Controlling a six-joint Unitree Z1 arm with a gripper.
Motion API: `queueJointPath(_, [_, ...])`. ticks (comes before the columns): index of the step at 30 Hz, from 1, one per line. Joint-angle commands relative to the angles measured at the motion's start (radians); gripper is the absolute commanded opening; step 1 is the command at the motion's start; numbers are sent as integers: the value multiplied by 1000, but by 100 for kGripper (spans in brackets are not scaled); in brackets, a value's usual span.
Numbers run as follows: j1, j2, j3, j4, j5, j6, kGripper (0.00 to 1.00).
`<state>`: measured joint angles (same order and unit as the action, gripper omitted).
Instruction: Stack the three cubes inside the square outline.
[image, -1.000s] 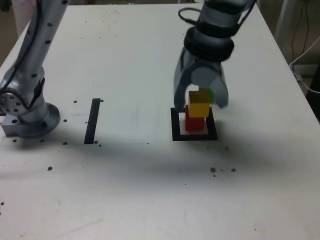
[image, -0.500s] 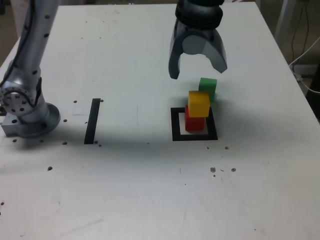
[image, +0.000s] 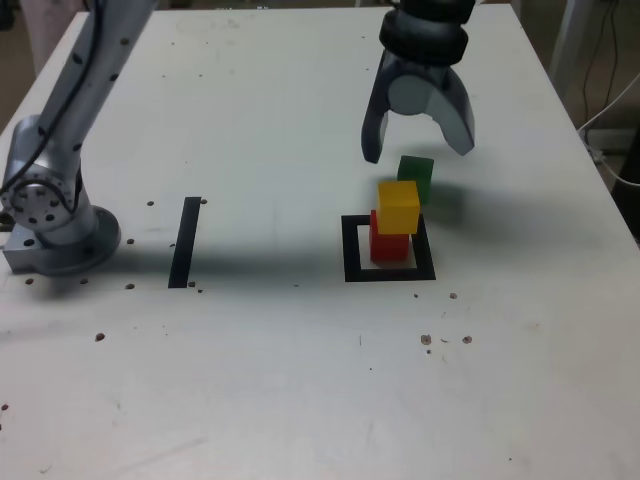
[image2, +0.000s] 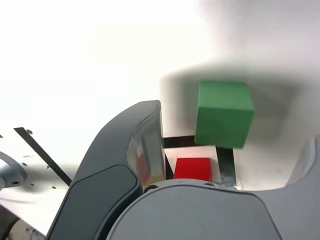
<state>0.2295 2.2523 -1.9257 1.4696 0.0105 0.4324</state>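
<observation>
While my empty claw (image: 418, 145) gapes wide at upper right, the yellow cube (image: 398, 208) tops the red cube (image: 389, 246) right of centre.

Cubes: three in exterior view, one red cube (image: 388, 248), one yellow cube (image: 398, 208), one green cube (image: 416, 175). Wrist view: two cubes plainly visible, one green, one red. Square outline (image: 350, 270): one, black with white centre. Straight black strip (image: 184, 243): one. Fingers (image: 376, 125): two, making one pair. Robot arm (image: 102, 70): one. Arm base (image: 75, 242): one. Tabletop (image: 230, 380): one. Dark specks (image: 100, 337) on tabletop: more than ten, many too small for sure count.
</observation>
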Motion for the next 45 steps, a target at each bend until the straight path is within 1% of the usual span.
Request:
queueJointPath(1, [1,23,-16,9,-9,8,93])
queueJointPath(5, [2,66,-43,25,-32,24,87])
queueJointPath(8, [2,89,-55,34,-39,28,80])
queueJointPath(11, [2,101,-62,36,-35,27,66])
queueJointPath(15, [2,106,-65,32,-27,27,43])
queueJointPath(17, [1,106,-66,29,-23,27,33])
queueJointPath(19, [-1,106,-67,27,-21,28,28])
queueJointPath(21, [-2,105,-67,27,-20,28,27])
queueJointPath(36, [-5,106,-66,28,-18,23,26])
queueJointPath(42, [-7,96,-66,31,-12,20,26])
queueJointPath(45, [-8,75,-66,39,0,13,26])
